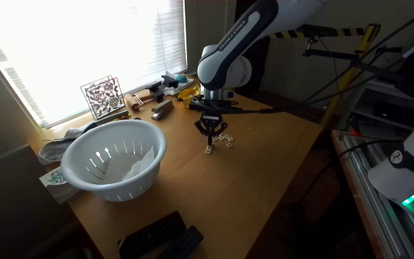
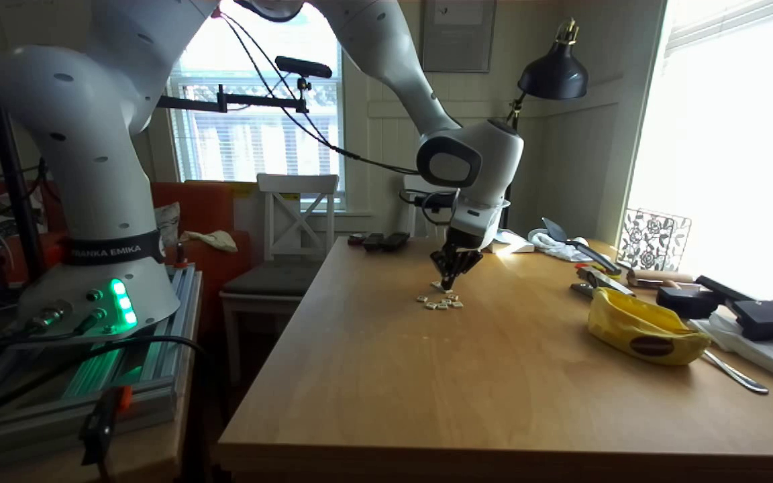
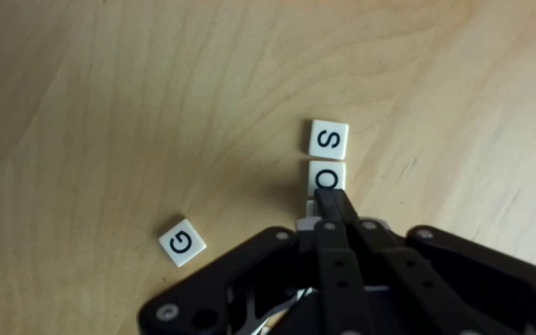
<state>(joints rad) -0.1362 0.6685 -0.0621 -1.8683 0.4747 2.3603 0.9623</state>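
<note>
The black pincer (image 3: pixel 333 194), closed tight and empty, partly hides smooth square tiles (image 3: pixel 327 171) on the grainy wooden table (image 3: pixel 179 116), well apart from a slotted round colander (image 1: pixel 120 187).

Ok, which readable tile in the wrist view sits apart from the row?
The G tile, lying askew farther left in that view; the S tile and O tile are lined up.

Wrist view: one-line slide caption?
Shut gripper partly hides the O tile; S tile beside it, G tile apart on the table.
</note>
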